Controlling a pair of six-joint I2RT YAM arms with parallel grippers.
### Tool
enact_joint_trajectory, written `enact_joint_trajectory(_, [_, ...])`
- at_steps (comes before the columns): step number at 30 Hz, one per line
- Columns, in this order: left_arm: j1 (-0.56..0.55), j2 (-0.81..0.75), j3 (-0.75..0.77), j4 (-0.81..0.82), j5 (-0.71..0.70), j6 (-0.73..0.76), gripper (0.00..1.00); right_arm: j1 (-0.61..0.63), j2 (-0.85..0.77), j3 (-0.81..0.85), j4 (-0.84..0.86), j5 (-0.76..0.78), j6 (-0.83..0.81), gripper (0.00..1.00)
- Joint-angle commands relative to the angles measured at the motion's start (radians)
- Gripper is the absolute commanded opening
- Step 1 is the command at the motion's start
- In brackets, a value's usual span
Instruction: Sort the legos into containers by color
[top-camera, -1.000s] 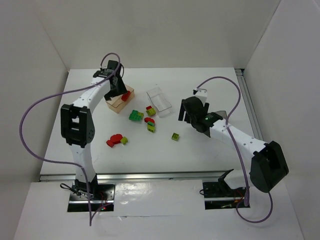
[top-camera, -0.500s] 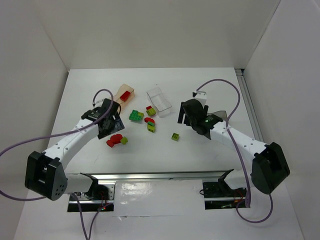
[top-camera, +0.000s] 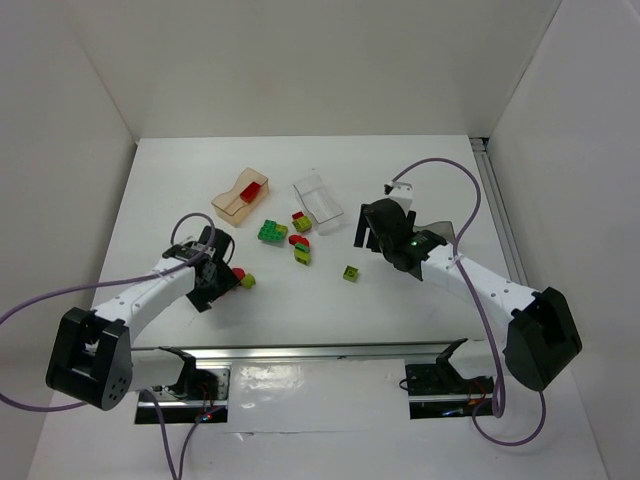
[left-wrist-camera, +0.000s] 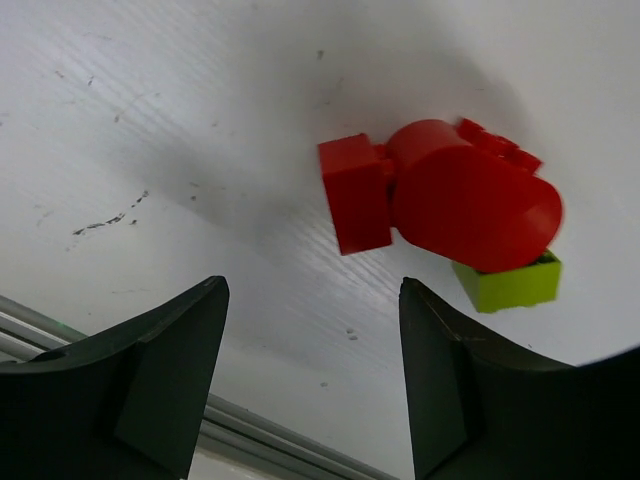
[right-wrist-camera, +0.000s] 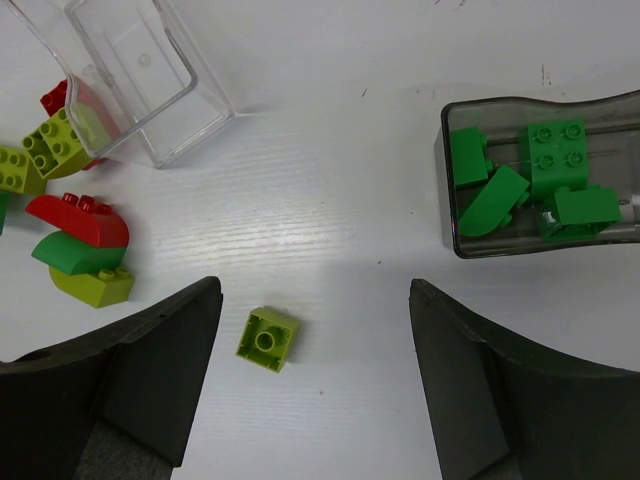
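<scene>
My left gripper (top-camera: 208, 290) is open and empty, low over the table, just short of a rounded red lego (left-wrist-camera: 470, 200) joined to a small red block (left-wrist-camera: 355, 192), with a yellow-green lego (left-wrist-camera: 510, 283) beside them. My right gripper (top-camera: 372, 240) is open and empty above a single yellow-green lego (right-wrist-camera: 267, 339). The orange-tinted tub (top-camera: 232, 200) holds one red lego (top-camera: 251, 189). The colourless tub (right-wrist-camera: 190, 70) is empty. The smoky grey tub (right-wrist-camera: 540, 243) holds several dark green legos (right-wrist-camera: 556, 158).
A stack of red, green and yellow-green legos (right-wrist-camera: 85, 250) lies left of my right gripper. Red and yellow-green legos (right-wrist-camera: 50, 140) touch the clear tub. A green lego (top-camera: 271, 232) lies mid-table. The table's metal front rail (left-wrist-camera: 260, 440) is just behind my left fingers.
My left arm has swung away from the orange tub, toward the near left, and come down beside the red legos, leaving a red lego in the tub. My right arm has barely moved.
</scene>
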Motion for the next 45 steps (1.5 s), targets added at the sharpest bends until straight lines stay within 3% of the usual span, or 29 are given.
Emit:
enact_joint_trajectory(1, [0.024,-0.019,-0.023,0.033,-0.009,-0.096,0.76,0.007,-0.024,0.006,-0.007,0.023,0.009,0.83])
enact_joint_trajectory(17, [0.087,0.131,0.004,0.172,-0.018,-0.028,0.73,0.007,-0.004,0.029,-0.028,0.05,-0.011,0.84])
enact_joint_trajectory(24, [0.098,0.124,0.023,0.172,-0.018,-0.008,0.39,0.007,-0.013,0.02,-0.028,0.05,-0.011,0.84])
enact_joint_trajectory(25, [0.098,0.115,0.032,0.163,-0.018,0.002,0.3,0.007,-0.013,0.02,-0.028,0.05,-0.011,0.84])
enact_joint_trajectory(30, [0.098,0.049,0.086,0.107,-0.037,0.033,0.13,0.007,-0.004,0.01,-0.009,0.05,-0.011,0.84])
enact_joint_trajectory(32, [0.098,0.009,0.104,0.087,-0.046,0.059,0.11,0.007,-0.004,0.01,-0.009,0.041,-0.011,0.84])
enact_joint_trajectory(35, [0.085,-0.034,0.145,0.077,-0.037,0.123,0.0,0.007,-0.004,0.01,0.001,0.041,-0.011,0.84])
enact_joint_trajectory(45, [0.019,0.055,0.44,0.04,-0.075,0.294,0.0,0.007,0.015,0.03,0.01,0.041,-0.011,0.84])
